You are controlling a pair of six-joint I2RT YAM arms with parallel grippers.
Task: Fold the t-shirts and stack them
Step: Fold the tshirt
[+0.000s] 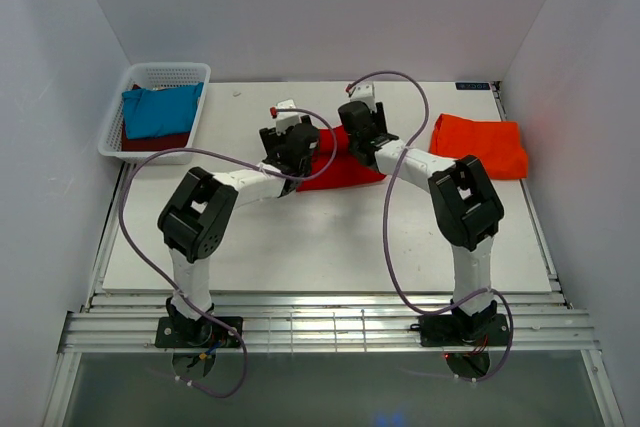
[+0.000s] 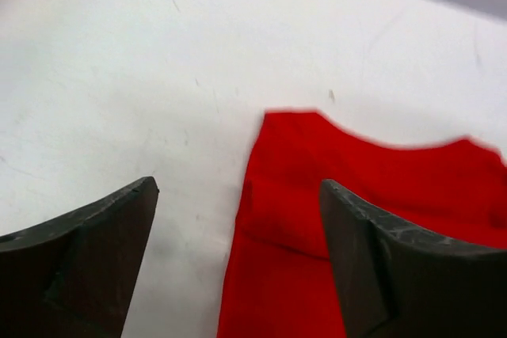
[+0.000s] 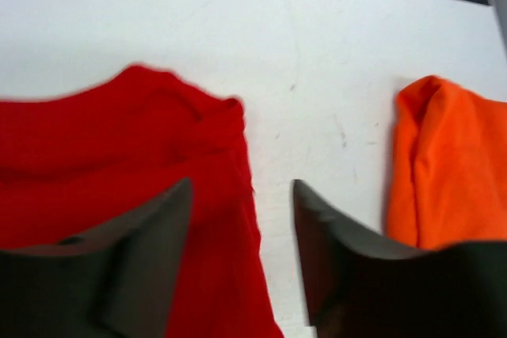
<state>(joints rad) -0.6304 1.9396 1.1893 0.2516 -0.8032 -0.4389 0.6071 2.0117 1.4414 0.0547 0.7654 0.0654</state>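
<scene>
A bright red t-shirt (image 1: 340, 173) lies folded at the table's middle, partly hidden under both gripper heads. My left gripper (image 1: 294, 150) hangs over its left end, open. In the left wrist view the left gripper (image 2: 238, 195) has its jaws wide apart above the red t-shirt (image 2: 348, 195), with nothing gripped. My right gripper (image 1: 363, 135) is over the shirt's right end, open. The right wrist view shows the right gripper (image 3: 242, 191) straddling the edge of the red t-shirt (image 3: 119, 156). An orange-red t-shirt (image 1: 480, 145) lies folded at the right, also seen as the orange-red t-shirt (image 3: 451, 172).
A white mesh basket (image 1: 118, 123) stands at the back left, holding a teal-blue t-shirt (image 1: 160, 110) on top of a dark maroon one (image 1: 155, 142). White walls close in the table on the left, back and right. Cables loop over both arms.
</scene>
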